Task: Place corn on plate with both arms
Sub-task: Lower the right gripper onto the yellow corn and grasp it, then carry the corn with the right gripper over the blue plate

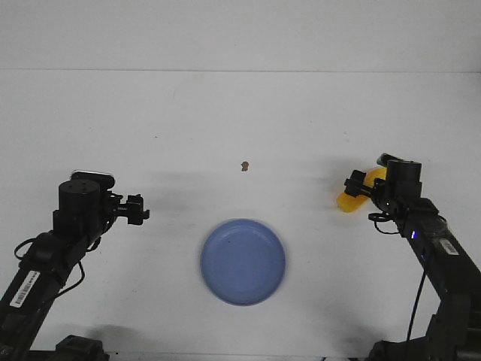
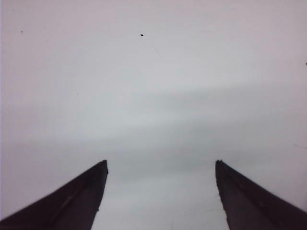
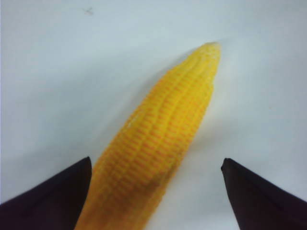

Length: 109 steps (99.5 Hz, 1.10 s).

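Observation:
The yellow corn (image 1: 352, 197) lies on the white table at the right, partly hidden behind my right arm. In the right wrist view the corn (image 3: 158, 143) runs between the two dark fingers, close to one finger (image 3: 57, 191) and apart from the other, with its pointed tip away from the gripper. My right gripper (image 1: 358, 185) is open over the cob. The round blue plate (image 1: 243, 261) sits at the front centre, with nothing on it. My left gripper (image 1: 137, 209) is open and empty, left of the plate; its wrist view shows only bare table.
A small brown speck (image 1: 245, 166) lies on the table behind the plate. The white table's far edge runs across the back of the front view.

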Tool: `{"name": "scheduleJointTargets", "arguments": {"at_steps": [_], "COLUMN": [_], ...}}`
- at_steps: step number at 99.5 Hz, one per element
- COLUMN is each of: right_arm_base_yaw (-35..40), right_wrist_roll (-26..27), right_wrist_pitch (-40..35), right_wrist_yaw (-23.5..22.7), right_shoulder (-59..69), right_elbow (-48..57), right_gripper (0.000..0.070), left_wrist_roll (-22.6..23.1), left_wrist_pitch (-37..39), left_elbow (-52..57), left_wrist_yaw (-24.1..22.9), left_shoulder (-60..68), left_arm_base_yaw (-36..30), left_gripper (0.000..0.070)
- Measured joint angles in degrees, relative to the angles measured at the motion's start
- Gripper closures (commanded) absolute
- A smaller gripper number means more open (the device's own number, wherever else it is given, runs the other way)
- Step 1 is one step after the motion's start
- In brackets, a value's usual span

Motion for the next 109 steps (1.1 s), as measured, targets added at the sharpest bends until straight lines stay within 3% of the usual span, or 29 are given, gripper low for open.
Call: {"name": "scheduleJointTargets", "arguments": {"at_steps": [7,15,20,45,66,87,109], "right_arm_base_yaw": [0.0,0.0,0.0,0.0,2.0,12.0,26.9], "right_wrist_roll": [0.1,0.4,0.4,0.3,-1.0,-2.1,-2.1], "right_wrist_pitch": [0.4,0.3,0.4,-0.1,-5.9,-13.5,-15.7], "right_wrist_yaw": [-1.4,-2.0,-2.7,-4.7,-9.5,-10.2,-10.2], "right_shoulder": [0.9,1.5,1.5,1.5,-4.0,-14.2,-14.8], "right_elbow": [0.0,0.0,0.0,0.2,0.3,0.7,0.8], "right_gripper": [0.0215,0.0431,0.0501,0.0529,0.053,0.053,0.053], "left_wrist_roll": [0.0,0.0,0.0,0.0,0.0,0.0,0.0], "left_wrist_pitch": [0.0,0.0,0.0,0.0,0.0,0.0,0.0], "left_elbow": [0.0,0.0,0.0,0.0,0.0,0.0,0.0], "left_wrist_yaw": [0.0,0.0,0.0,0.0,0.0,0.0,0.0], "left_shoulder": [0.0,0.0,0.0,0.0,0.0,0.0,0.0], "left_arm_base_yaw": [0.0,0.0,0.0,0.0,0.0,0.0,0.0], "left_gripper": [0.0237,0.0237,0.0237,0.0237,0.0237,0.0237,0.0237]}}
